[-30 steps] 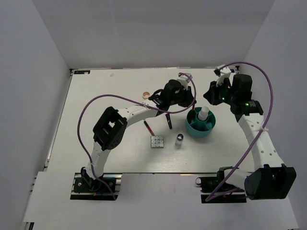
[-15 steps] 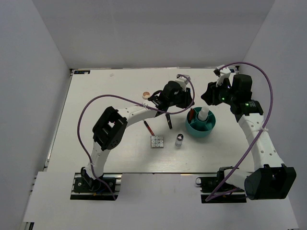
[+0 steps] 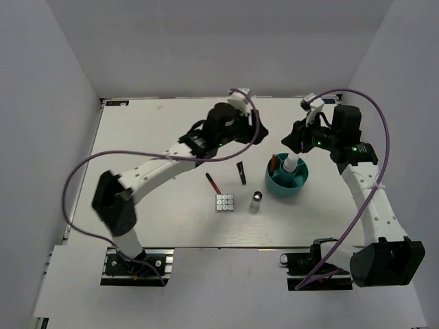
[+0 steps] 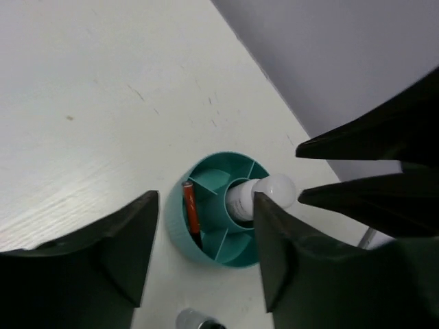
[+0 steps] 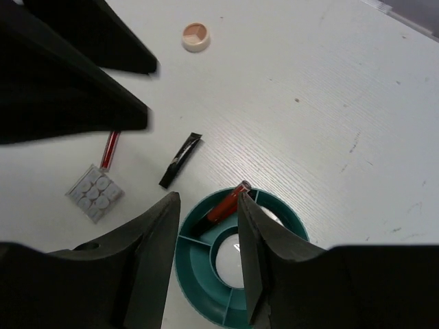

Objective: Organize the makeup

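Two pencils (image 5: pixel 223 203) (image 5: pixel 110 149), one bottle (image 4: pixel 259 194), tube (image 5: pixel 180 160), palette (image 5: pixel 95 191), vial (image 3: pixel 256 199), compact (image 5: pixel 195 36), tub (image 3: pixel 285 190).

Bottle (image 3: pixel 291 164) stands in the tub's (image 3: pixel 287 192) middle well, and a pencil (image 5: pixel 226 201) leans in the compartment on its left. Left of the tub lies the tube (image 3: pixel 241 172), then the other pencil (image 3: pixel 213 183). In front of those sit the palette (image 3: pixel 224 203) and, to its right, the vial (image 3: pixel 256 200), while the compact (image 5: pixel 195 37) lies well behind the tube.

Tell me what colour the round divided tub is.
The tub is teal all over, walls and dividers alike; the right wrist view shows it best.
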Controlling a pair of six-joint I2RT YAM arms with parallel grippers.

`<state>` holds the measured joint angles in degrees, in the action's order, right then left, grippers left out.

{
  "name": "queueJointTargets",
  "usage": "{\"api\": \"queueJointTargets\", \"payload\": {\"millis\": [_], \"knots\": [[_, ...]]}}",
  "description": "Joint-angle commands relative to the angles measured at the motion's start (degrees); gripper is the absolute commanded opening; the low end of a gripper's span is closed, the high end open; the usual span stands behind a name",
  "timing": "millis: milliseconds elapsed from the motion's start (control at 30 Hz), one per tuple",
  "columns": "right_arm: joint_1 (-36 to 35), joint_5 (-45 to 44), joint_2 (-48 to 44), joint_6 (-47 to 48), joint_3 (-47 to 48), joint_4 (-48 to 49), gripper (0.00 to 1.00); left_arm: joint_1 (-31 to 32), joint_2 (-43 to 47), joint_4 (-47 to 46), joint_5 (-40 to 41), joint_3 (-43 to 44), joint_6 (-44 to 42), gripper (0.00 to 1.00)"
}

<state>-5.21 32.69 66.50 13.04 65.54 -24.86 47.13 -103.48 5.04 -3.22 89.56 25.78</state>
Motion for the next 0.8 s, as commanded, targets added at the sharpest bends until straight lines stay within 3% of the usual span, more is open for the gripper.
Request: {"api": "queueJointTargets", "payload": {"millis": [0,167,367,500,767], "knots": [[-2.2,5.8,1.3,3.5,4.8,-3.3,0.45,-0.9,13.0,9.2,9.0,-6.1,0.9,0.71],[-9.2,3.0,7.3,5.2,9.9,-7.1,0.45,-2.0,29.6,21.2,14.2,-17.8,8.8,0.88],[-20.9,-4.8,16.6,2.9,13.4,-8.9,0.45,-2.0,48.0,26.6,18.6,-33.0,20.9,0.91],[-28.7,-10.3,23.5,-0.3,18.8,-8.6,0.47,-2.0,53.0,27.3,19.0,-38.0,25.5,0.95],[-38.5,-22.7,37.8,-7.0,25.7,-8.4,0.5,-2.0,53.6,37.3,22.1,-35.9,30.2,0.95]]}}
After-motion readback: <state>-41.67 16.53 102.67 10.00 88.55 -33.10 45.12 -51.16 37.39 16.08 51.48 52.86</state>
